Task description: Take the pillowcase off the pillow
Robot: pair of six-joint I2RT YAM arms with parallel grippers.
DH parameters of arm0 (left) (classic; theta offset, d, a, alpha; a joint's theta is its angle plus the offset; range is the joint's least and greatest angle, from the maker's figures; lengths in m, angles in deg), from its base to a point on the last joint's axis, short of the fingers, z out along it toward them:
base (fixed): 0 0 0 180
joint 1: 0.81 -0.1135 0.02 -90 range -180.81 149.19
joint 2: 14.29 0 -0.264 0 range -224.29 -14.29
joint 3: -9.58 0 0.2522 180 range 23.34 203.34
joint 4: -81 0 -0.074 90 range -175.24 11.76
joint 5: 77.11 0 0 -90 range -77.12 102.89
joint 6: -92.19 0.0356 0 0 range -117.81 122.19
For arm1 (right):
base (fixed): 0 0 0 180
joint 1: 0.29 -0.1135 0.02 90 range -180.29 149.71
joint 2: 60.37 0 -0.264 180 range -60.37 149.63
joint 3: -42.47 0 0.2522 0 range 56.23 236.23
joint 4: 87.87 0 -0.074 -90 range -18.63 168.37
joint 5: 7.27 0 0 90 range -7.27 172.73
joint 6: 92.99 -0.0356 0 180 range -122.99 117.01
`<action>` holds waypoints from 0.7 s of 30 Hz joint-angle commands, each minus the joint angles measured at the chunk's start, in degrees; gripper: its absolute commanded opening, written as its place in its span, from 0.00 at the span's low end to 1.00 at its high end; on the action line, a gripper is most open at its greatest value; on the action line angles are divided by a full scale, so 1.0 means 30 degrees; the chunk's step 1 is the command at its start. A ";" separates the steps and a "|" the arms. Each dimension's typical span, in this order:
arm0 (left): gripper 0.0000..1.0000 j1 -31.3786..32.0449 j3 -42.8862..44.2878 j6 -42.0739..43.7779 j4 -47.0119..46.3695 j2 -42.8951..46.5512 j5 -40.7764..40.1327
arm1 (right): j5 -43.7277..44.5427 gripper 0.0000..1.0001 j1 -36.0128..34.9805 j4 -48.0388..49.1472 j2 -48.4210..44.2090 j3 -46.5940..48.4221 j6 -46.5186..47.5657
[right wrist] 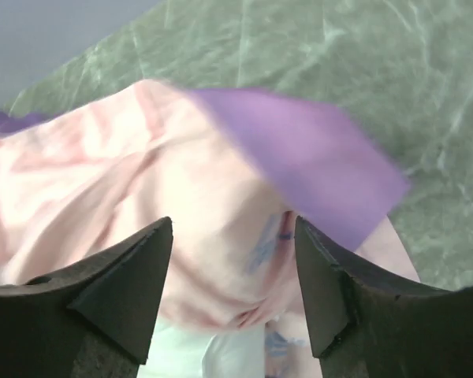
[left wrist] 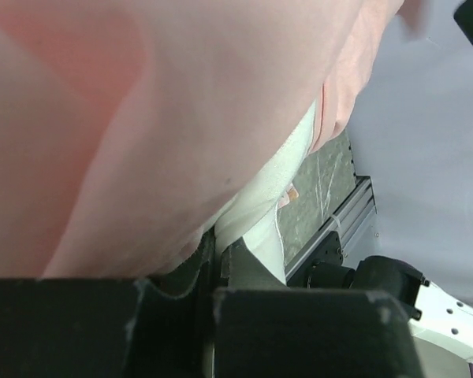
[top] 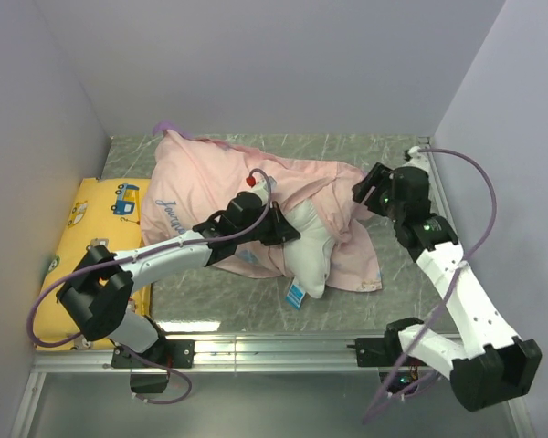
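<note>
Where the pillow pokes from the pillowcase, the left gripper pinches its white fabric.
The pillowcase lies mid-tabletop, pale side out, the pillow's bare end toward the near edge. The right gripper hovers over its right side, jaws apart, empty.

The green marbled bench carries the pink pillowcase and white pillow mid-surface, with a yellow cushion along its left edge.
</note>
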 commanded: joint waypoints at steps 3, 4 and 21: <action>0.00 -0.0084 0.0535 0.0323 0.1609 -0.0147 -0.0602 | 0.3201 0.73 -0.5010 -0.1327 0.0466 0.0477 0.1872; 0.00 -0.0055 0.0769 0.0382 0.1785 -0.0118 -0.0602 | 0.3261 0.73 -0.5367 -0.1209 0.1106 0.0359 0.1960; 0.00 0.0238 0.0304 0.0881 0.4452 0.3687 -0.1450 | 0.7310 0.00 -0.2477 -0.2469 0.4392 0.2467 0.2576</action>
